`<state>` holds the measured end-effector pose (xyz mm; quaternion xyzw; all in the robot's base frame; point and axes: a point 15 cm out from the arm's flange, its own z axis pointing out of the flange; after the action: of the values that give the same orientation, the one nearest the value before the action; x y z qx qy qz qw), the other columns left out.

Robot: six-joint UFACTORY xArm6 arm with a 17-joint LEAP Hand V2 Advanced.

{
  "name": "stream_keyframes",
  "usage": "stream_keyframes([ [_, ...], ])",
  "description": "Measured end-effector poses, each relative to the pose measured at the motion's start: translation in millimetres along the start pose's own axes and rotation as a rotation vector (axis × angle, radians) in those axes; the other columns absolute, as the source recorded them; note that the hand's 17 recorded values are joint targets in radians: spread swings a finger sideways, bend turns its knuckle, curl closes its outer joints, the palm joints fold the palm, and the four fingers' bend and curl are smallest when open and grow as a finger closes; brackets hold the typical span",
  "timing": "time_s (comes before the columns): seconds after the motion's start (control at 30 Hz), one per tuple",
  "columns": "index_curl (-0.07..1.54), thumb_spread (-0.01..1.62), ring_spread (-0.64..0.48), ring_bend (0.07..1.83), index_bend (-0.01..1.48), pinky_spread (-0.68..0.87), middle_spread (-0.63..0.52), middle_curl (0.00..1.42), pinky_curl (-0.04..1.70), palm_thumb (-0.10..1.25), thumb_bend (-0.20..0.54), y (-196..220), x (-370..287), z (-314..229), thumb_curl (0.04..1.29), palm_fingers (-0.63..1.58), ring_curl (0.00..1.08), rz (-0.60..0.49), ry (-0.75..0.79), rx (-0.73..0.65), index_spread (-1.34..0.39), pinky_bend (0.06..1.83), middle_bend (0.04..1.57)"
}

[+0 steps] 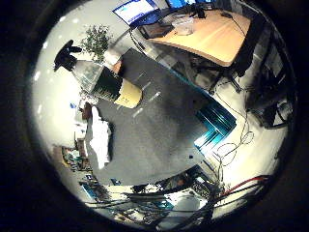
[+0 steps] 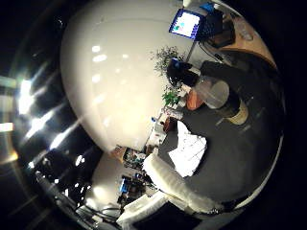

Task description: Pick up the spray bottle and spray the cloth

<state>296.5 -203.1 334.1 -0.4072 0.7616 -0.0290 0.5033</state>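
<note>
The spray bottle (image 1: 108, 85) has a clear body, a yellow label and a black trigger head. It stands on a dark grey mat (image 1: 169, 121). The white cloth (image 1: 99, 138) lies crumpled on the mat right beside it. The right thumb side palm view shows the bottle (image 2: 213, 96) and the cloth (image 2: 187, 151) too, with one white finger of my hand (image 2: 177, 187) reaching out straight near the cloth. My hand is above the mat, away from the bottle, and touches neither thing.
A wooden desk (image 1: 208, 34) with monitors stands beyond the mat. A green plant (image 1: 97, 39) is behind the bottle. The mat's table has a teal edge (image 1: 217, 118).
</note>
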Motion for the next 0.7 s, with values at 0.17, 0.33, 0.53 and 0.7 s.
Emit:
stream_keyframes([
  [0.17,0.28,1.16,0.17,0.43,0.16,0.36,0.19,0.32,0.28,0.52,-0.016,-16.5,-11.5,3.6,0.27,0.06,0.25,-0.003,-0.099,0.066,-0.18,0.52,0.19],
  [0.33,0.28,1.17,0.17,0.42,0.16,0.35,0.18,0.32,0.28,0.53,-0.018,-22.0,0.6,4.5,0.27,0.07,0.25,0.017,-0.116,0.078,-0.18,0.5,0.19],
  [0.53,0.28,1.17,0.16,0.41,0.16,0.35,0.18,0.32,0.28,0.56,-0.017,-30.8,13.8,7.0,0.27,0.07,0.25,0.037,-0.136,0.074,-0.19,0.49,0.19],
  [0.7,0.28,1.17,0.16,0.41,0.16,0.35,0.18,0.32,0.29,0.56,-0.017,-24.3,13.1,6.1,0.27,0.07,0.25,0.046,-0.183,0.061,-0.19,0.49,0.19],
])
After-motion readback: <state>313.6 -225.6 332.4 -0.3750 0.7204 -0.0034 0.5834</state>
